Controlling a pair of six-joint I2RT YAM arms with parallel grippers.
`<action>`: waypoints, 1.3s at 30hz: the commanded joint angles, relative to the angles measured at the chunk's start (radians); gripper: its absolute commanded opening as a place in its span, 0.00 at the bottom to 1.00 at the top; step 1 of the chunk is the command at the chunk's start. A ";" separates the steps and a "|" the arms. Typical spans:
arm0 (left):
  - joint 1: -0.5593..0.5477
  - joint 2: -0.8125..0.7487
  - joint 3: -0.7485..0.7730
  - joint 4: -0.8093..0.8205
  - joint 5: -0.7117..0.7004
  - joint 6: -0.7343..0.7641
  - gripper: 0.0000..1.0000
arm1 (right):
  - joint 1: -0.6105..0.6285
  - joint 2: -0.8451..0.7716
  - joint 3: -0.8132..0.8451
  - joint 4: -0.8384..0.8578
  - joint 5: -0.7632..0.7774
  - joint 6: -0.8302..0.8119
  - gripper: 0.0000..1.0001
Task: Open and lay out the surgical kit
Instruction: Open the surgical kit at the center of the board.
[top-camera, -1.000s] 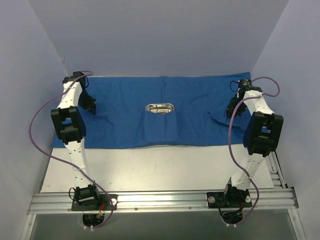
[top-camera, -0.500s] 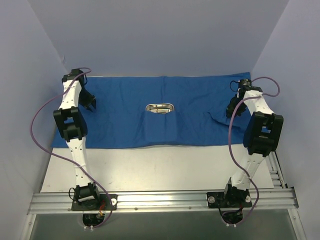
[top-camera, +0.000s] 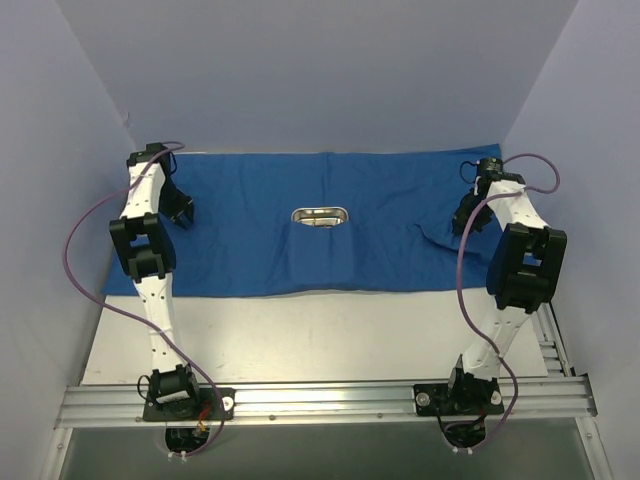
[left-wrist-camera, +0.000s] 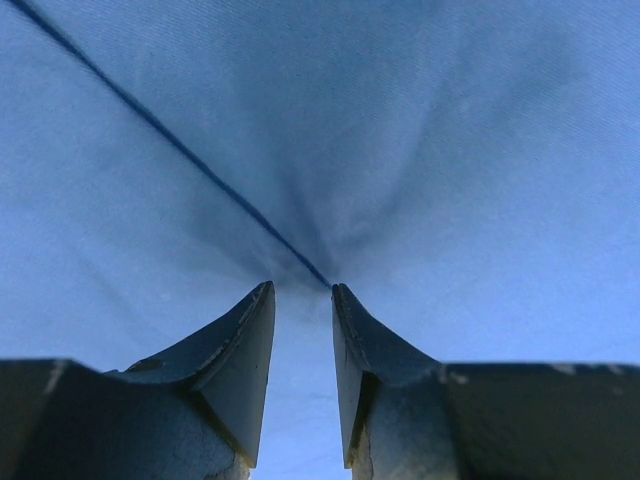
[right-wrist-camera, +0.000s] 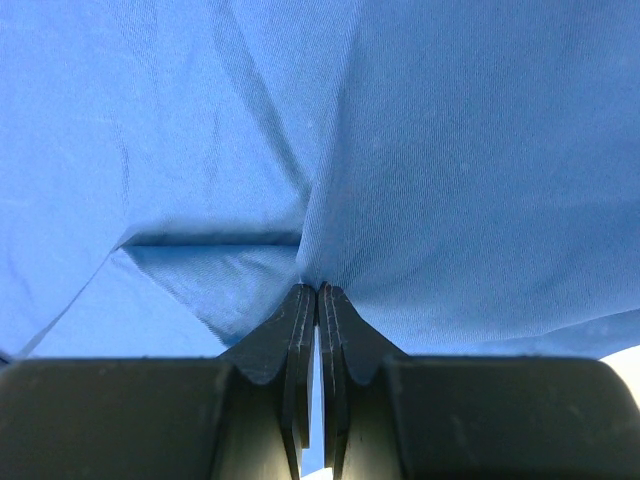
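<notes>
Nearest me, short of the tray (top-camera: 319, 216), the table (top-camera: 320, 340) shows a bare white strip. Beyond it the blue cloth wrap (top-camera: 250, 230) lies spread out, its long axis running left to right. The small steel tray sits on it about midway, long side the same way. Left of the tray, my left jaws stand apart over a crease, gripping nothing. Right of the tray, my right jaws are pressed together on a raised fold of cloth. I judge the cloth light, limp and quick to bunch, best taken by an edge or corner.
</notes>
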 joint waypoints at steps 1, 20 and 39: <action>0.002 0.018 0.041 -0.005 -0.012 -0.011 0.38 | -0.004 -0.048 -0.007 -0.029 -0.002 0.000 0.00; 0.024 0.040 -0.006 0.029 0.019 -0.012 0.13 | -0.004 -0.051 -0.014 -0.029 -0.008 0.000 0.00; -0.024 -0.544 -0.533 0.105 0.007 0.075 0.02 | -0.070 -0.204 -0.062 -0.164 -0.017 -0.037 0.00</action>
